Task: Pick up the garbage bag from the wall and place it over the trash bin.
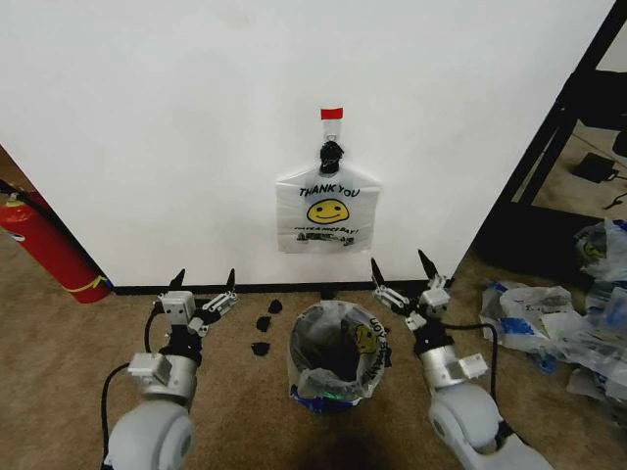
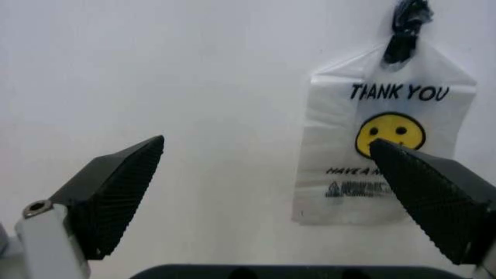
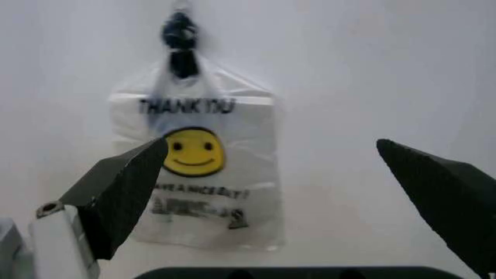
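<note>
White wall point(image 1: 196, 127) fills most of the head view, black baseboard point(image 1: 245, 288) along its foot. Floor is tan carpet point(image 1: 59, 362), worn-looking. Red fire extinguisher point(image 1: 47, 247) leans at the wall's left end, yellow band near its base. A few small black scraps point(image 1: 265, 323) lie on the carpet near the baseboard. Right side: black metal frame point(image 1: 563, 117), dark opening behind it, pile of crumpled plastic bags point(image 1: 558, 323) on the floor. Lighting is even and soft.

bare wall point(image 1: 196, 127) either side of the garbage bag point(image 1: 327, 211), trash bin point(image 1: 335, 354) directly below it, black scraps point(image 1: 265, 333) on carpet
</note>
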